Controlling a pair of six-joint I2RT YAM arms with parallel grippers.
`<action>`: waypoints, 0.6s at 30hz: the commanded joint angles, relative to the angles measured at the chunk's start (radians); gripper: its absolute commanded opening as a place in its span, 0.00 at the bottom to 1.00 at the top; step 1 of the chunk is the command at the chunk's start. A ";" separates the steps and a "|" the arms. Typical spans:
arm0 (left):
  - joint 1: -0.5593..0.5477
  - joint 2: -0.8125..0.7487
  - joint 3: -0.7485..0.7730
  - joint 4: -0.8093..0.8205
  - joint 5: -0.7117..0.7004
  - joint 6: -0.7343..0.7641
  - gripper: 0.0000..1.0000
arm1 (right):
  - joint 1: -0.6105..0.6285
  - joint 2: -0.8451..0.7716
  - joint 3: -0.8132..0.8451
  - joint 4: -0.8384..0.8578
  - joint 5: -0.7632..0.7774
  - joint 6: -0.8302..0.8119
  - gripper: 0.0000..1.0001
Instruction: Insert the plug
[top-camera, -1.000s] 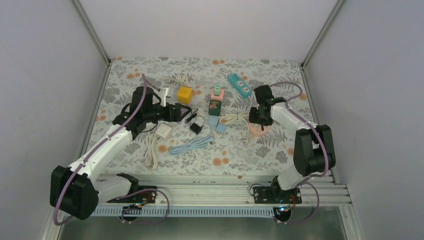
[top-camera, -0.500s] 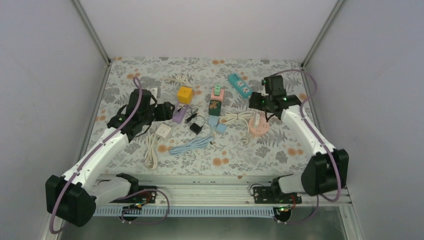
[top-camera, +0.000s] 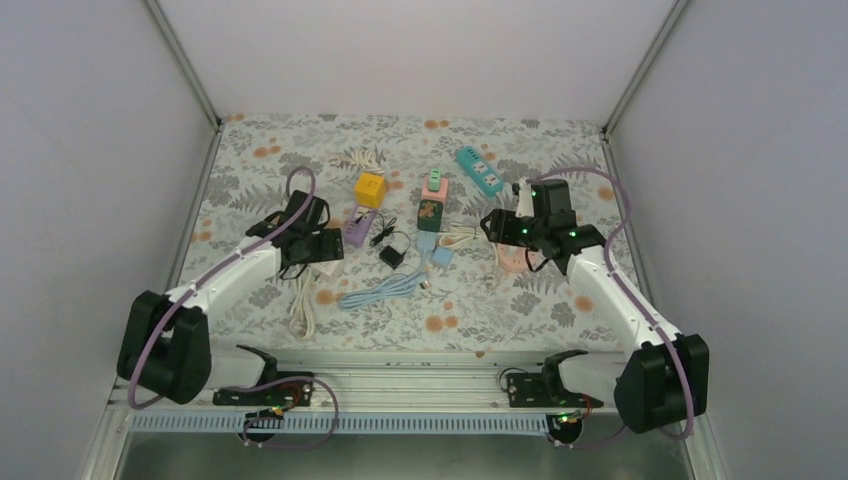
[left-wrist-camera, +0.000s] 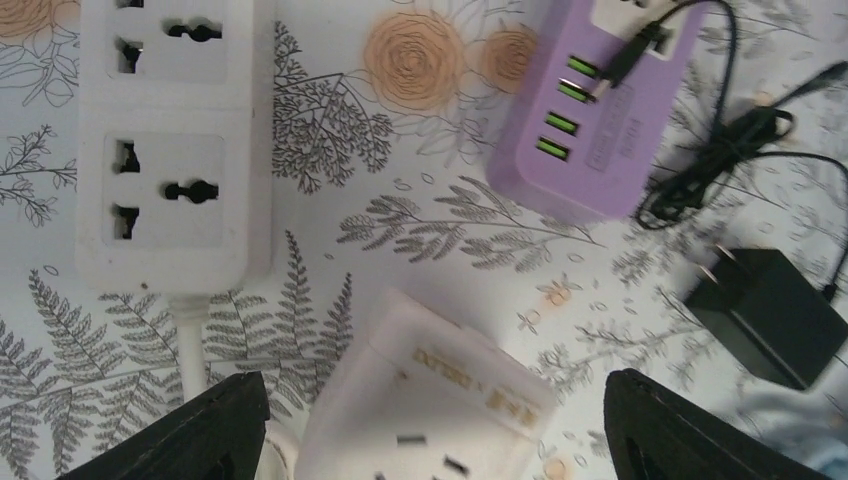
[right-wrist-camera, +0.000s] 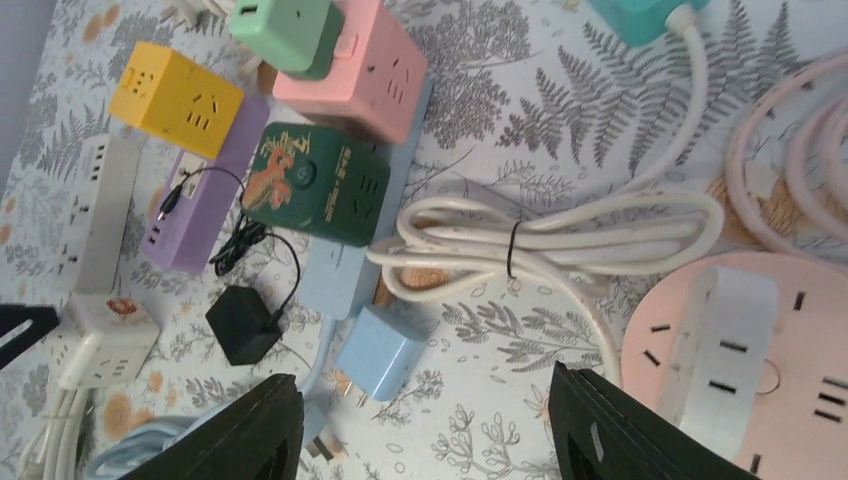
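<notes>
My left gripper (top-camera: 322, 246) (left-wrist-camera: 430, 445) is open and hovers low over a white cube socket (left-wrist-camera: 430, 410) (top-camera: 326, 262), which lies between its jaws without touching them. My right gripper (top-camera: 497, 228) (right-wrist-camera: 430, 430) is open and empty, above the mat. A light blue plug (right-wrist-camera: 380, 352) (top-camera: 441, 256) lies just ahead of its jaws, prongs towards the camera, beside a light blue power strip (right-wrist-camera: 345, 270). A pink round socket (right-wrist-camera: 760, 360) (top-camera: 515, 260) with a white plug on it lies at its right.
A white power strip (left-wrist-camera: 170, 140), purple USB hub (left-wrist-camera: 590, 110) and black adapter (left-wrist-camera: 765, 315) lie around the left gripper. A yellow cube (right-wrist-camera: 175, 97), pink cube (right-wrist-camera: 350, 65), dark green cube (right-wrist-camera: 315, 185), bundled white cable (right-wrist-camera: 560, 235) and teal strip (top-camera: 479, 169) lie further back.
My left gripper has drawn back towards the near side and now sits over the white cube socket. My right gripper swung back, then moved left and nearer, beside the pink round socket.
</notes>
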 joint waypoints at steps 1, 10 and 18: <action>0.005 0.072 0.022 0.048 -0.060 -0.002 0.85 | 0.011 -0.050 -0.036 0.060 -0.049 0.003 0.64; -0.075 0.157 -0.003 0.055 -0.058 -0.031 0.83 | 0.013 -0.084 -0.040 0.063 -0.057 0.019 0.66; -0.200 0.206 -0.012 -0.009 -0.182 -0.110 0.80 | 0.016 -0.103 -0.053 0.052 -0.062 0.043 0.67</action>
